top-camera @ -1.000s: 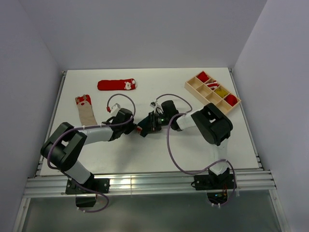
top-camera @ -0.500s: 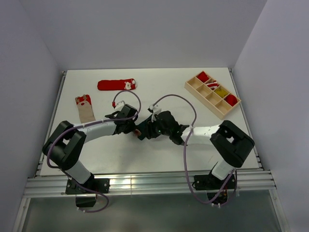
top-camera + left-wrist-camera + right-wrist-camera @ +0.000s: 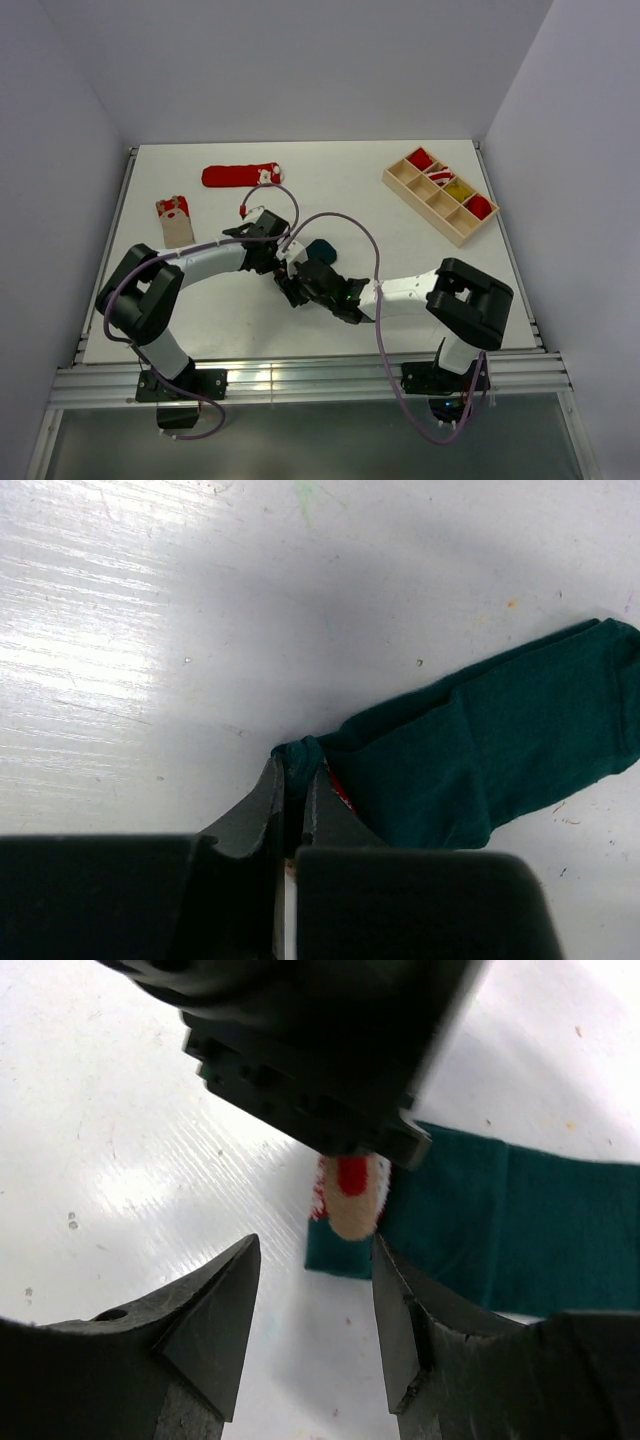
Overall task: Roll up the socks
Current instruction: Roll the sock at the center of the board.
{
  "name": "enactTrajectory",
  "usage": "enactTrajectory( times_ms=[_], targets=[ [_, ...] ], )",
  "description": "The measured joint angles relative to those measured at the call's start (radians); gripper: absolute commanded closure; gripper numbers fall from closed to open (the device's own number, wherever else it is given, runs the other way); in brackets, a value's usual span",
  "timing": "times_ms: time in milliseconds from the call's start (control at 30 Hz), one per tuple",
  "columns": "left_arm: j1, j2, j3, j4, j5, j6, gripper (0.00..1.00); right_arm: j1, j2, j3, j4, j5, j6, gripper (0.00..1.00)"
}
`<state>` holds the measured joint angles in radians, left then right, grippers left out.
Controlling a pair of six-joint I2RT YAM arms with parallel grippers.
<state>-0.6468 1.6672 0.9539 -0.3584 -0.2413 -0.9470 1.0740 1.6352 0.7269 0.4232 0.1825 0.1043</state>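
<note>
A dark green sock [image 3: 500, 745] with a red and beige decoration lies flat on the white table; in the top view the sock [image 3: 321, 247] sits mid-table. My left gripper [image 3: 296, 765] is shut on a bunched corner of this sock; it shows in the top view [image 3: 285, 260]. My right gripper [image 3: 315, 1260] is open, low over the table just in front of the sock's edge [image 3: 520, 1225] and the decoration [image 3: 350, 1195], with the left gripper's body right above. In the top view the right gripper [image 3: 294, 288] is just near of the left one.
A red sock [image 3: 243, 176] lies at the back left and a beige sock [image 3: 177, 222] at the left. A wooden compartment tray [image 3: 404, 183] holding rolled socks stands at the back right. Purple cables loop over both arms.
My right arm has turned, its gripper now a little higher and open. My left gripper has stayed almost in place, and the green sock now shows beside it.
</note>
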Motion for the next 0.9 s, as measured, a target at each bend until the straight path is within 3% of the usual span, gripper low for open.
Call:
enactTrajectory(
  times_ms=[333,567,600,633,800,900],
  targets=[
    [0.008,0.002,0.000,-0.001,0.023,0.008,1.00,0.024,0.107,0.090,-0.021,0.073,-0.043,0.46],
    [0.019,0.006,0.000,0.000,0.038,0.007,1.00,0.022,0.184,0.110,-0.047,0.113,-0.038,0.54],
    [0.019,0.006,0.000,0.000,0.039,0.007,1.00,0.022,0.195,0.111,-0.048,0.117,-0.032,0.57],
    [0.019,0.006,0.000,0.001,0.038,0.006,1.00,0.022,0.203,0.114,-0.045,0.122,-0.026,0.65],
    [0.022,0.006,0.000,0.005,0.038,0.006,0.97,0.023,0.205,0.121,-0.050,0.132,-0.020,0.92],
    [0.022,0.006,0.000,0.010,0.037,0.005,0.84,0.019,0.202,0.119,-0.050,0.127,-0.016,1.00]
  ],
)
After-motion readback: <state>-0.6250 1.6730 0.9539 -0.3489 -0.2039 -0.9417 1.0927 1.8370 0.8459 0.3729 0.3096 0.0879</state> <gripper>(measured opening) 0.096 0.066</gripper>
